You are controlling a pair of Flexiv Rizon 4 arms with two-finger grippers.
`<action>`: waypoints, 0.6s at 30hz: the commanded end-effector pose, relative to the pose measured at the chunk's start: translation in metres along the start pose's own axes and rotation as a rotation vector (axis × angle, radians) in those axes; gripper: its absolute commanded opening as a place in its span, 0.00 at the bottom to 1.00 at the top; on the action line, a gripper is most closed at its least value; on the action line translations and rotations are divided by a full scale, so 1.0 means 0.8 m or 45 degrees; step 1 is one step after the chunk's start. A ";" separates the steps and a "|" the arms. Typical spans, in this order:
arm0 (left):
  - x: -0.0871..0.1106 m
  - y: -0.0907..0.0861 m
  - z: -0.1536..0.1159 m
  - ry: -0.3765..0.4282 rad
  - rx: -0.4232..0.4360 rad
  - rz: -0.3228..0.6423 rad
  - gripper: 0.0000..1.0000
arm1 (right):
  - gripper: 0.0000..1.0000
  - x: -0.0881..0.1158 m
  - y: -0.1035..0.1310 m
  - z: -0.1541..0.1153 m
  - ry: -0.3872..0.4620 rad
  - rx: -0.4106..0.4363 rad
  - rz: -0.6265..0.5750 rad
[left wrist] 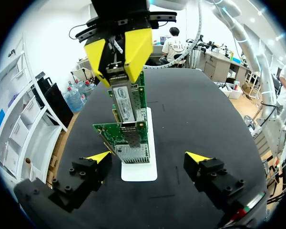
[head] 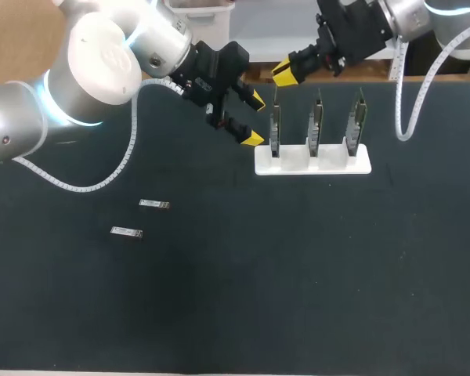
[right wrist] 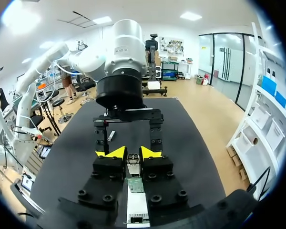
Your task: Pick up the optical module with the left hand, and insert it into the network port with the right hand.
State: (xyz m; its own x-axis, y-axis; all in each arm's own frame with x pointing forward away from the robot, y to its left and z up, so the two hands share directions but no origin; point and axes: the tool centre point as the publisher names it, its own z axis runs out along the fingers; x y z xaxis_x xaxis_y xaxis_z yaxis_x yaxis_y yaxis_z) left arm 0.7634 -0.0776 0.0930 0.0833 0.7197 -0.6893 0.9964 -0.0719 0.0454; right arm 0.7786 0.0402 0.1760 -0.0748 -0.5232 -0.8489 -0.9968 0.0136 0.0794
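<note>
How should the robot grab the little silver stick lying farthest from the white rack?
Come straight down from above and pinch the optical module across its long sides, near the middle. It lies flat on the table, long and thin, with clear space around it.

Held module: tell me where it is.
In the left wrist view the module hangs in the right gripper, its lower end at the port of the nearest card on the stand, ahead of the open left gripper.

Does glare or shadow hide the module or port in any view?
Head view: glare only on the left arm's shell. Left wrist view: optical module in the right gripper and network port under it evenly lit. Right wrist view: module glare-free.
</note>
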 end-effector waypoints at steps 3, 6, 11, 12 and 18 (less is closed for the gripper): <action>0.000 -0.002 0.000 0.003 -0.004 -0.001 1.00 | 0.00 0.001 -0.005 0.003 0.015 -0.018 0.005; 0.000 -0.002 0.000 0.003 -0.004 -0.001 1.00 | 0.00 0.002 -0.005 0.003 0.023 -0.020 0.008; 0.000 -0.002 0.000 0.003 -0.004 -0.001 1.00 | 0.00 0.002 -0.005 0.004 0.029 -0.023 0.008; 0.000 -0.002 0.000 0.003 -0.004 -0.001 1.00 | 0.00 0.001 -0.006 0.004 0.031 -0.019 0.006; 0.000 -0.002 0.000 0.003 -0.004 -0.001 1.00 | 0.00 -0.006 -0.006 -0.002 0.030 -0.014 0.000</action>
State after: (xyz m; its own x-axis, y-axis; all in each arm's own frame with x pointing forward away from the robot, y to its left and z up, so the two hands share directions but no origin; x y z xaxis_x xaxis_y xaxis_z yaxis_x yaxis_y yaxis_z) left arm 0.7634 -0.0776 0.0929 0.0833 0.7197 -0.6893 0.9964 -0.0719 0.0453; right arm 0.7835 0.0423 0.1777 -0.0729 -0.5413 -0.8377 -0.9965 0.0054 0.0833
